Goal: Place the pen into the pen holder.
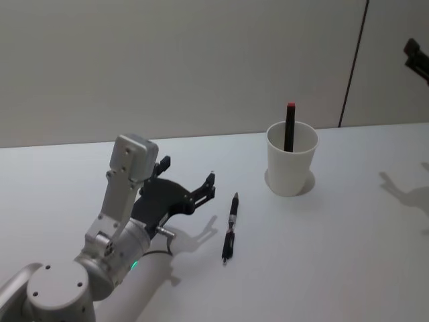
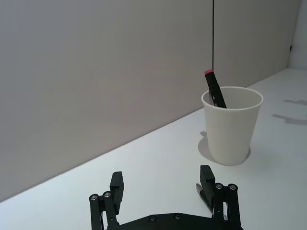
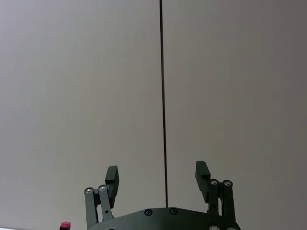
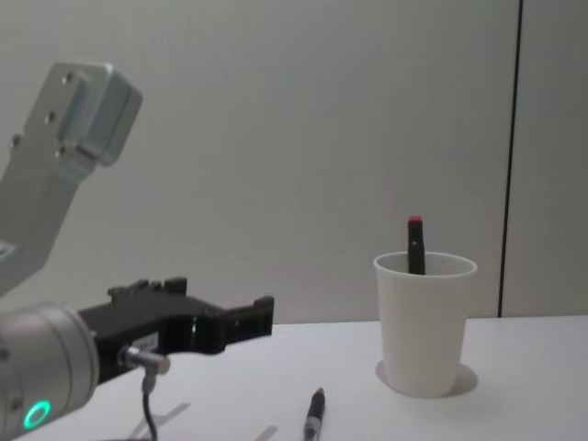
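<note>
L claw (image 1: 189, 172) wide, empty, by pen (image 1: 230, 228) on table (image 1: 348, 255); R claw (image 3: 157, 171) wide too

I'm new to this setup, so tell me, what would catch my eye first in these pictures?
The white cup stands right of centre on the table, with a red-capped pen upright in it. Next, a black pen lies flat between the cup and the open left gripper. The right gripper, open too, faces the wall.
</note>
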### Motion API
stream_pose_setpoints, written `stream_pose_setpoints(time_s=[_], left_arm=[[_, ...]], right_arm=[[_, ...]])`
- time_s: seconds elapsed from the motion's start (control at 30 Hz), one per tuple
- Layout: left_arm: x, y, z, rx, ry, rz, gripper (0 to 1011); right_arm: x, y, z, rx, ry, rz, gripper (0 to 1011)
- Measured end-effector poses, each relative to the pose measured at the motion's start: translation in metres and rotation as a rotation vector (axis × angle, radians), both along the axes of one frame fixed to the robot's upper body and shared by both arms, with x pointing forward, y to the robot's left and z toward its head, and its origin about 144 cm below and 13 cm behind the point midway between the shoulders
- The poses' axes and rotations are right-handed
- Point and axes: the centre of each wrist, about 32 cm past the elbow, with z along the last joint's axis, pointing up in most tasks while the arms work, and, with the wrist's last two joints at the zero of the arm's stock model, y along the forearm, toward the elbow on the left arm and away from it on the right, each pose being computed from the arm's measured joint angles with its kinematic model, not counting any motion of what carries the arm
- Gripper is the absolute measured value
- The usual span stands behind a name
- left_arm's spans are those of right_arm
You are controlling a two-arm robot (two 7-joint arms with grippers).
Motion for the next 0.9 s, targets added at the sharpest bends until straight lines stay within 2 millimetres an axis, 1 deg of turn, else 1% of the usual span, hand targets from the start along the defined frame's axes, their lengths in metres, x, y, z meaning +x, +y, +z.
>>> stream_pose_setpoints(time_s=[0.2, 0.43, 0.67, 0.9], left_arm=[[-0.004, 0.002, -0.002, -0.013, 0.036, 0.004, 1000], [-0.001, 0.001, 0.0, -0.016, 0.033, -0.005, 999], [0.001, -0.003, 0.002, -0.01, 0.048, -0.023, 1000], [0.001, -0.012, 0.008, 0.007, 0.111, -0.053, 1000]], right_arm=[[0.0, 0.0, 0.0, 0.0, 0.0, 0.0, 1002], [0.0, 0.0, 0.0, -0.001, 0.0, 0.0, 1001], [0.0, 0.0, 0.0, -0.001, 0.0, 0.0, 1001], [0.0, 0.0, 0.0, -0.001, 0.0, 0.0, 1001]])
